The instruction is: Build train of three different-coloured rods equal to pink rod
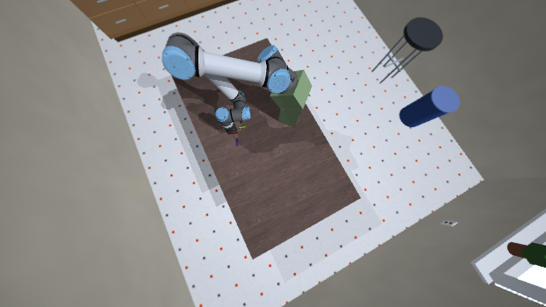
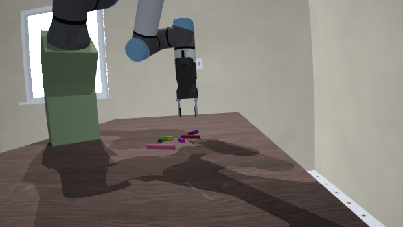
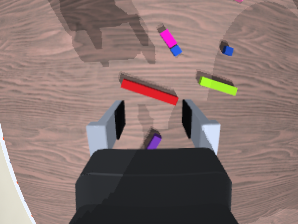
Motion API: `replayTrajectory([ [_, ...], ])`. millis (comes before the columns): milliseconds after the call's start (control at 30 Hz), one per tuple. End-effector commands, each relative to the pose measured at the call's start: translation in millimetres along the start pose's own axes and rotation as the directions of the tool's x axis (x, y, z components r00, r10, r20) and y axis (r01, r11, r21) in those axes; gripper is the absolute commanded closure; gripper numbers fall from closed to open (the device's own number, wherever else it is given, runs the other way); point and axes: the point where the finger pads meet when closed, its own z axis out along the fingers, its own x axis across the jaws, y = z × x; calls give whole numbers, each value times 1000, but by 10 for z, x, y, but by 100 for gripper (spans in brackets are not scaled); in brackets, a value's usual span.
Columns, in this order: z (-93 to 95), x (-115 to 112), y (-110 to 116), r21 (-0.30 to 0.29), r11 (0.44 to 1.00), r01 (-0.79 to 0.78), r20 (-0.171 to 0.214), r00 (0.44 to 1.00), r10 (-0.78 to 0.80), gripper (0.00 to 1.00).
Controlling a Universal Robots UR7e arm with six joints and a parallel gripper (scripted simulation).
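My gripper point(image 2: 188, 115) point(image 3: 153, 111) is open and empty, high above the table. The purple rod point(image 1: 237, 142) point(image 2: 193, 132) point(image 3: 154, 142) lies below it, partly hidden by the gripper body in the wrist view. The red rod point(image 2: 190, 137) point(image 3: 149, 91) lies just ahead, separate from purple. A magenta rod point(image 2: 182, 141) point(image 3: 168, 38) and a blue rod point(image 2: 179, 139) point(image 3: 176, 50) lie end to end, roughly in line, with no visible gap. A second blue rod point(image 2: 160, 141) point(image 3: 228, 51) lies apart near the lime rod point(image 1: 242, 127) point(image 2: 166, 138) point(image 3: 218, 86). The pink rod point(image 2: 161, 146) lies nearest the exterior camera.
All rods lie on the brown wooden table point(image 1: 285, 184) point(image 2: 113, 207). The arm stands on a green pedestal point(image 1: 291, 94) point(image 2: 72, 117) at one table edge. Arm shadows cross the table near the rods. A stool point(image 1: 423, 34) and a blue cylinder point(image 1: 423, 110) stand off the table.
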Motion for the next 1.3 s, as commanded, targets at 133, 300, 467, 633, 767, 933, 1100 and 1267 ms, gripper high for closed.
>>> replayTrajectory([
  [133, 29, -45, 304, 1, 979, -205, 3, 979, 205, 0],
  [300, 43, -65, 512, 2, 943, -332, 5, 943, 332, 0],
  [467, 50, -76, 667, 3, 907, -421, 8, 907, 421, 0],
  [633, 52, -81, 745, 3, 886, -463, 10, 886, 463, 0],
  [767, 52, -83, 776, 3, 878, -479, 11, 878, 479, 0],
  [933, 53, -84, 791, 3, 873, -487, 11, 873, 487, 0],
  [1100, 53, -84, 791, 3, 873, -487, 11, 873, 487, 46],
  [1267, 53, -84, 791, 3, 873, -487, 11, 873, 487, 46],
])
